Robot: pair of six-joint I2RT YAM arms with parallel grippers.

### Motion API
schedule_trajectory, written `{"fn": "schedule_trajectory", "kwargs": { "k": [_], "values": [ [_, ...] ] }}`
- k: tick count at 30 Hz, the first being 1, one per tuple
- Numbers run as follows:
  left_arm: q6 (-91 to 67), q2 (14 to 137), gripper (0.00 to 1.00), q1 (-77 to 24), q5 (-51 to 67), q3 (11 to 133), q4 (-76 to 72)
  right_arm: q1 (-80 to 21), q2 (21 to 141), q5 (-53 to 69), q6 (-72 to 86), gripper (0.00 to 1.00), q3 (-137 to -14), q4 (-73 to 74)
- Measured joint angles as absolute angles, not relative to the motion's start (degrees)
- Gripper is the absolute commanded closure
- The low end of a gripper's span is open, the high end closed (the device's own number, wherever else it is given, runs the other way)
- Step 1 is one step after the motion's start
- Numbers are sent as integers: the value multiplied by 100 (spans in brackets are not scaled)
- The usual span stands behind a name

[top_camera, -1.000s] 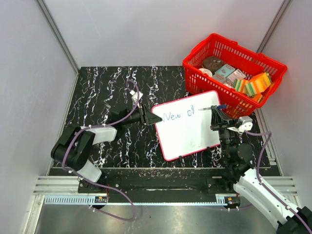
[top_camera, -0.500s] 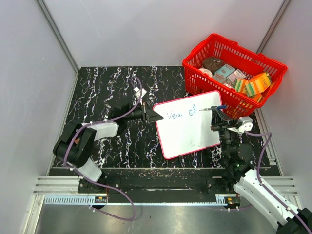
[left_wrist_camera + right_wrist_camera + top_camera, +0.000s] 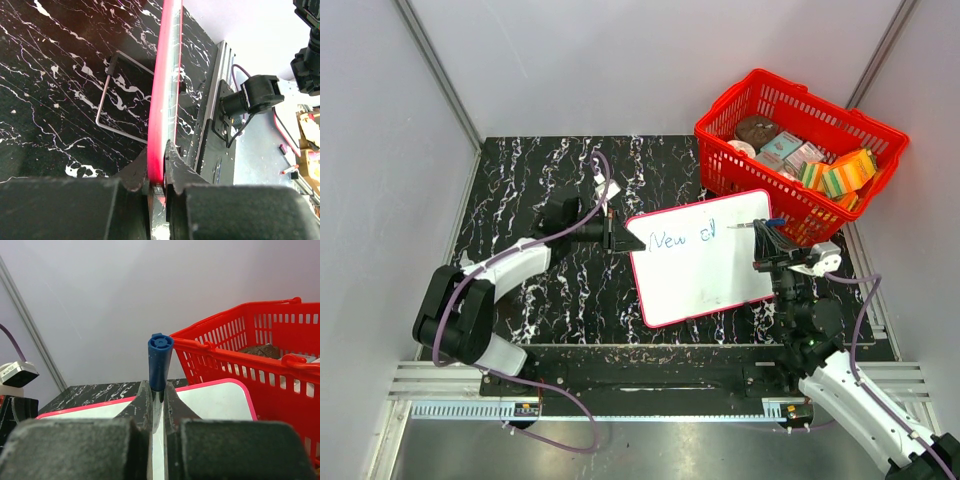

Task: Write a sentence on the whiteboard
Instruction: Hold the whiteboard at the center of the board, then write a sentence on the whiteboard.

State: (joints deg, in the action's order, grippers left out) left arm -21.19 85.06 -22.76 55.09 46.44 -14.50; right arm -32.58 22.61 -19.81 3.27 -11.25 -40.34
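Observation:
The whiteboard [image 3: 705, 262], white with a red rim, is held tilted above the black marbled table. Blue script on it [image 3: 685, 238] reads "New" and a further letter or two. My left gripper [image 3: 616, 235] is shut on the board's left edge; the left wrist view shows the red rim [image 3: 163, 100] edge-on between the jaws. My right gripper [image 3: 764, 232] is shut on a blue marker [image 3: 160, 362], held at the board's right edge in front of the red basket [image 3: 807, 148]. The marker's tip points left over the board.
The red basket [image 3: 260, 357] holds several packets and boxes at the back right, close behind the board. A thin metal wire stand [image 3: 111, 107] shows under the board in the left wrist view. Grey walls enclose the table on three sides.
The left gripper has shifted the whiteboard sideways: right half a second ago, now back to the left and slightly turned. The right gripper with the marker has hardly moved.

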Motion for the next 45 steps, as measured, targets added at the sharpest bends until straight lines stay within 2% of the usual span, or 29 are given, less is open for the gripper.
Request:
{"fn": "schedule_trajectory", "kwargs": {
  "k": [19,33,45],
  "values": [
    [-1376,8453,100,-2228,5677,5133,-108,-3258,3011,-1229,228,100,-930,-4696],
    [-1323,8442,100,-2224,5682,5155,8,-3258,3859,-1299,143,100,-926,-5419],
    [-1288,8431,100,-2226,5686,5164,47,-3258,3972,-1439,132,100,-926,-5588]
  ]
}}
